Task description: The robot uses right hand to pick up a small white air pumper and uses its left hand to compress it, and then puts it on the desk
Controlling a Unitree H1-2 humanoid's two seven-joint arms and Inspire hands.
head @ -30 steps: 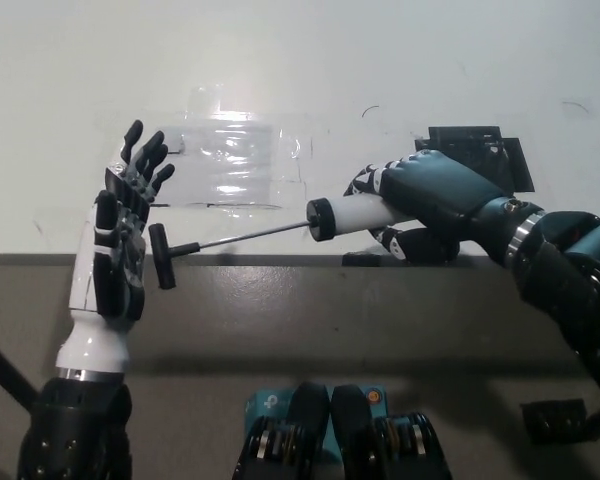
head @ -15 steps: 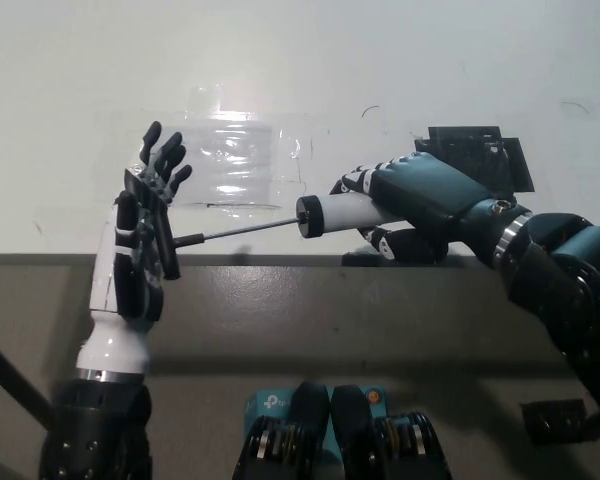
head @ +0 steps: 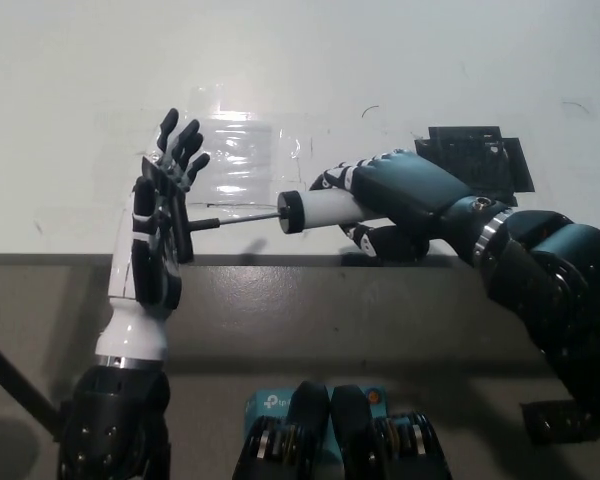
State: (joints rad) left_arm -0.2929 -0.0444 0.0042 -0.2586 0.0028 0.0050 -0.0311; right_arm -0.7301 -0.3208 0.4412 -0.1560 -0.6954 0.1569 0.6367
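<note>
Right hand [head: 395, 195] was clamped round the barrel of the small white air pumper [head: 315, 210], holding it level above the near edge of the bench [head: 400, 80]. Left hand [head: 160, 225] stood upright with its fingers spread and flat, palm against the black handle [head: 183, 232] — about half of the thin rod [head: 235, 221] showed. To finish the stroke well, the palm should likely push straight along the rod's line, with the barrel braced, so the rod does not bend or slip off.
</note>
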